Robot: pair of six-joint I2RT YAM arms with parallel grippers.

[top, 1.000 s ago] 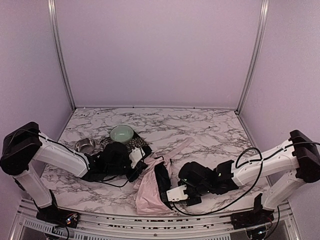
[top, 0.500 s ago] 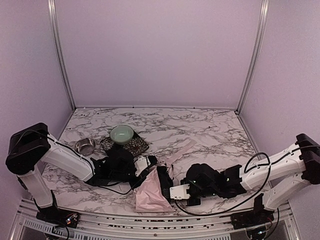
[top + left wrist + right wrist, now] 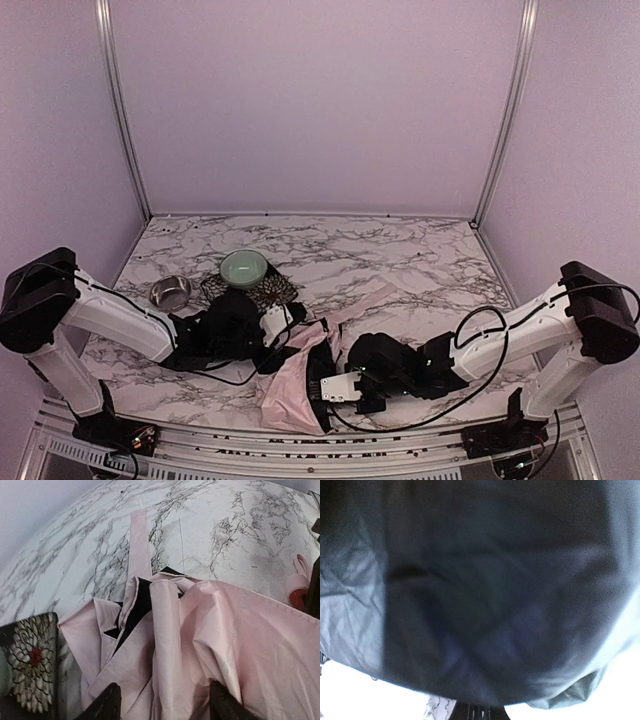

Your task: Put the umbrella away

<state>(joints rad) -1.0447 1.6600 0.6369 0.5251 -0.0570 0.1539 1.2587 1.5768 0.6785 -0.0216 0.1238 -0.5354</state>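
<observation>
The umbrella [image 3: 295, 385] is seen lying folded and crumpled on the marble tabletop [image 3: 400, 250], near the front edge, between the two arms. Its pale pink cloth is bunched in loose folds, and bits of black lining are shown between them. A long pink strip [image 3: 365, 298] is stretched out flat from the heap toward the back right.

The left hand [image 3: 285, 325] is held low at the left side of the heap. In the left wrist view its two fingers [image 3: 107, 705] are seen apart, with pink cloth lying between them and nothing squeezed.

The right hand [image 3: 335, 385] is laid low against the right side of the heap, at the black edge. Its fingers are pressed together on the umbrella's black lining, and the right wrist view is almost filled by that dark cloth.

A dark mat [image 3: 265, 290] with a flower pattern is found behind the left hand. A green bowl [image 3: 244, 267] is set on it. A metal bowl [image 3: 171, 292] is placed just to the left of the mat.
</observation>
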